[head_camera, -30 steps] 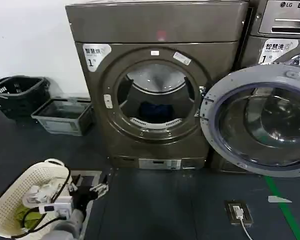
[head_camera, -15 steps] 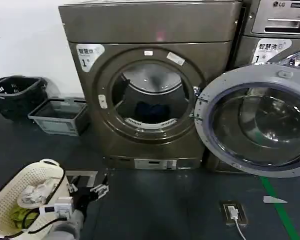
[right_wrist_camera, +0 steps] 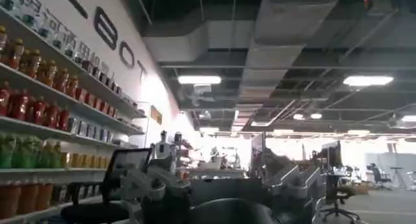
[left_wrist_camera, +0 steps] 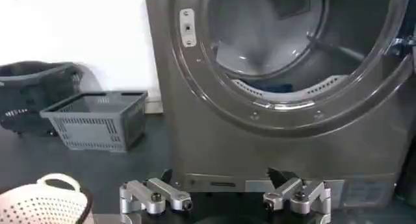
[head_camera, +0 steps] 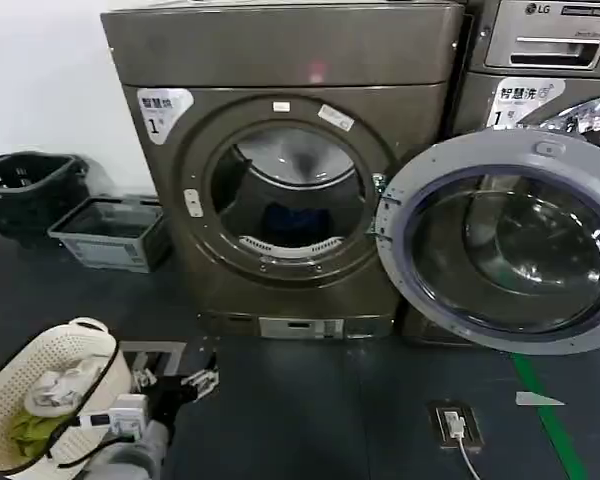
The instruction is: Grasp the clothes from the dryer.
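Left claw (spread) low before dryer, clothes inside

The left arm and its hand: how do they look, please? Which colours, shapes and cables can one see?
The left hand has two silver metal fingers built from short links with dark screws, and black tips. They sit on a black body. Behind it, the arm is grey and rounded, with a white box-shaped module mounted on it and thin black cables looping beside it.
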Robot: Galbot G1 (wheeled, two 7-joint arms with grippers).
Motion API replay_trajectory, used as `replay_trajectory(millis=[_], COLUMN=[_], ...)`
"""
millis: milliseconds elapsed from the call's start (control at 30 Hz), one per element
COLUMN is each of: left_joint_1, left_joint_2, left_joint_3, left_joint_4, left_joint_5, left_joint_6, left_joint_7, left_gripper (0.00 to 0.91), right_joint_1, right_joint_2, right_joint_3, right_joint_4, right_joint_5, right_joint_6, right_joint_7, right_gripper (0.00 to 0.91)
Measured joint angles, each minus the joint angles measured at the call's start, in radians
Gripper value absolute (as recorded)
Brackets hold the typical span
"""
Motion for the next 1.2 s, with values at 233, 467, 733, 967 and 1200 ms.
replay_trajectory(millis=[233,467,733,967,1200], left_joint_1=[0.003,0.006,0.006,0.005,0.007], left_joint_2=[-0.001,-0.001,0.000,0.000,0.000], left_joint_3=[0.001,0.002,0.002,0.003,0.002], left_joint_4=[0.001,0.001,0.002,0.005,0.003], left_joint_5=[0.000,0.000,-0.001,-0.001,0.000], left_joint_6=[0.000,0.000,0.000,0.000,0.000], left_joint_7=[0.000,0.000,0.001,0.001,0.001], left_gripper=[0.907,0.907,0.907,0.907,0.907], right_joint_1=[0.000,0.003,0.001,-0.001,0.005], right_joint_2=[0.003,0.015,0.018,0.022,0.020], right_joint_3=[-0.001,-0.010,-0.008,-0.008,-0.009], right_joint_4=[-0.001,-0.002,0.001,-0.001,-0.005], right_joint_5=[0.000,-0.004,-0.004,-0.004,-0.005], right_joint_6=[0.004,0.012,0.014,0.019,0.021], right_joint_7=[0.001,0.002,0.002,0.000,-0.002], right_gripper=[0.907,0.907,0.907,0.907,0.907])
